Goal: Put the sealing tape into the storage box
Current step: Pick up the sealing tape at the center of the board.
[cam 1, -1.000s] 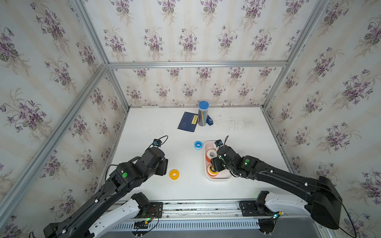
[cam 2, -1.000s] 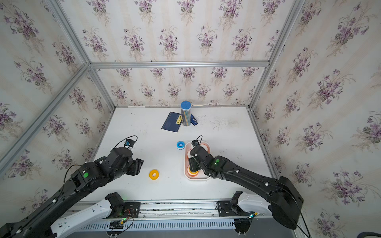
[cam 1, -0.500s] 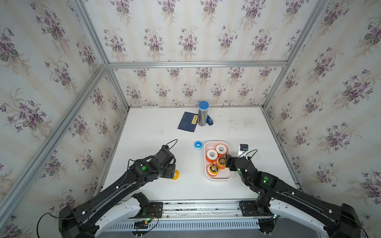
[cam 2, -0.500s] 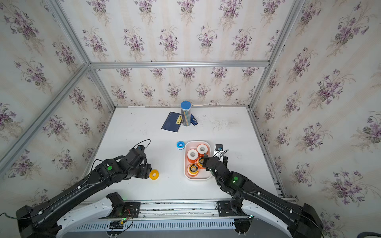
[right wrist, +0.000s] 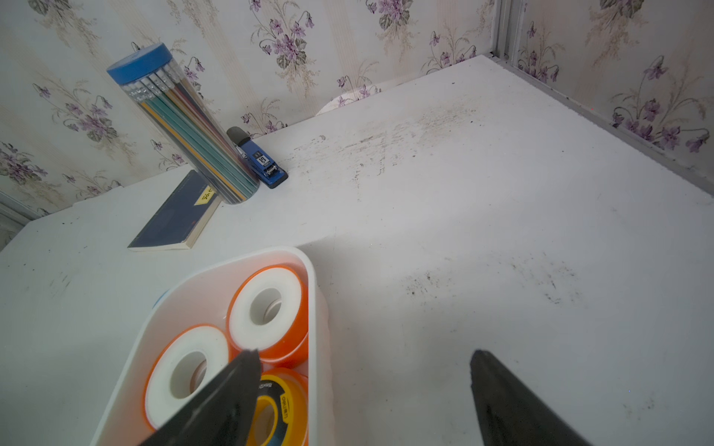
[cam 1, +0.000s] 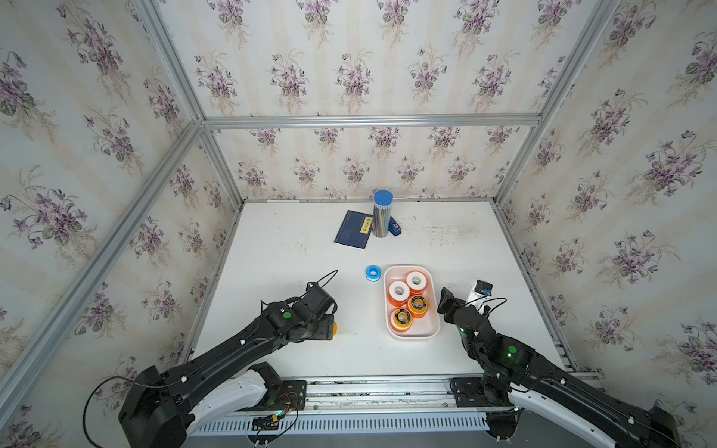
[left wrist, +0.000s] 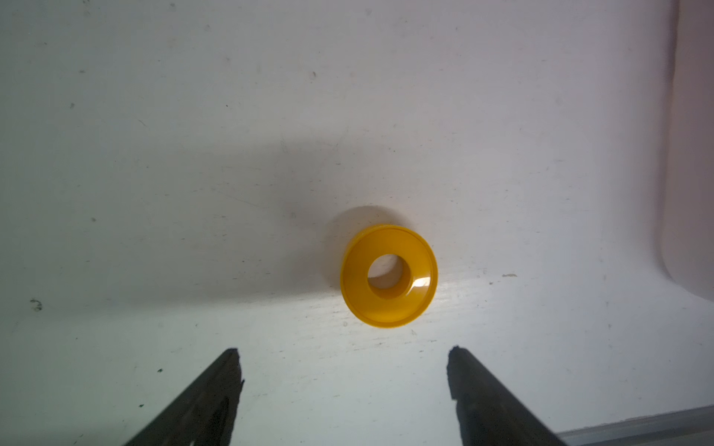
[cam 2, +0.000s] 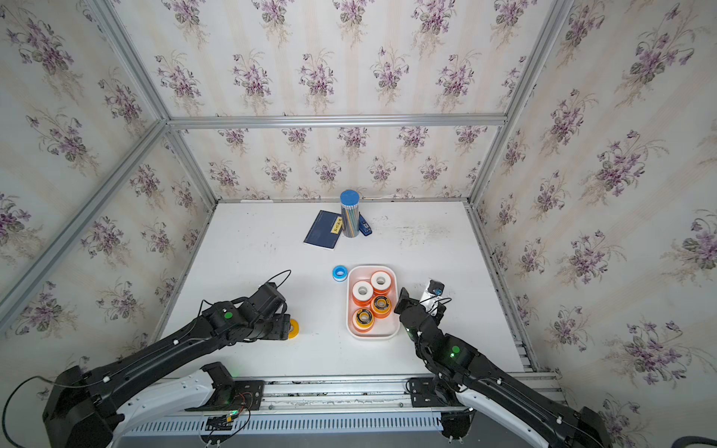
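The storage box (cam 1: 412,336) is a shallow white tray right of centre, seen in both top views (cam 2: 373,334). It holds two white-faced, orange-rimmed rolls of sealing tape (cam 1: 399,291) and two yellow ones with black centres (cam 1: 417,305). A blue-and-white roll (cam 1: 373,272) lies on the table by the box's far left corner. A plain yellow roll (left wrist: 389,275) lies flat on the table just beyond my left gripper (left wrist: 344,353), which is open and empty. My right gripper (right wrist: 365,355) is open and empty. Both of its fingers are over the table beside the box.
At the back stand a tall blue-capped cylinder of pencils (cam 1: 382,215), a dark blue notebook (cam 1: 351,234) and a blue stapler (cam 1: 394,227). Papered walls close in the table on three sides, and a metal rail runs along the front.
My right gripper has drawn back from over the box to its right side and opened wider. My left gripper has come down close to the yellow roll, and opened wider.
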Robot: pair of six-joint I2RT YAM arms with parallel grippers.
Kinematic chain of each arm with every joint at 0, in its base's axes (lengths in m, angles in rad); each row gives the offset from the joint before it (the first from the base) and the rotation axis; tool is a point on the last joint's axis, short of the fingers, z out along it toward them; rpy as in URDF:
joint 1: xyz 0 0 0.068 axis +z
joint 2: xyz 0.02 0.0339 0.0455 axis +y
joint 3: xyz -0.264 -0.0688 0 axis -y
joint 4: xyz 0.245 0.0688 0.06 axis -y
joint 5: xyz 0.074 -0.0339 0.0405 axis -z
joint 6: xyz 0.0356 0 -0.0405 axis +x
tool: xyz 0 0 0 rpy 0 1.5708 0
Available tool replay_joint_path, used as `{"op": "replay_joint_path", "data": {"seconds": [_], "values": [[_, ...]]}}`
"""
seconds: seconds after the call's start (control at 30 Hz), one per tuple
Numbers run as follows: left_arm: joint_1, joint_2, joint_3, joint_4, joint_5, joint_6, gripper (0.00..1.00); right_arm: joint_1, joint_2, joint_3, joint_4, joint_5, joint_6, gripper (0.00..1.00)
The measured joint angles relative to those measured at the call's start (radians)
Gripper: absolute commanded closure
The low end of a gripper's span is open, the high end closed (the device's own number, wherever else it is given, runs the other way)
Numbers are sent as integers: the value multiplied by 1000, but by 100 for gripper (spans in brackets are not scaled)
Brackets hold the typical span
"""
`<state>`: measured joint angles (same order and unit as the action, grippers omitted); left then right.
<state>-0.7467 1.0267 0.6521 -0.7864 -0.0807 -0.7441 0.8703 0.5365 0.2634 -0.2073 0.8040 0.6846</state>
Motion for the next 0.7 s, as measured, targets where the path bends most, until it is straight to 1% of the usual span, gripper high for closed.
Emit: {"op": "replay_joint_path", "data": {"seconds": [0.17,0.4,0.7], "values": [[-2,87,1,73,26,-2,17,0,-19,-6,-5,5,14,11],[-6,204,24,137,47,10,18,0,1,-6,-5,9,15,11],[-19,281,19,169,35,12,25,0,14,-5,-3,10,15,11]]}}
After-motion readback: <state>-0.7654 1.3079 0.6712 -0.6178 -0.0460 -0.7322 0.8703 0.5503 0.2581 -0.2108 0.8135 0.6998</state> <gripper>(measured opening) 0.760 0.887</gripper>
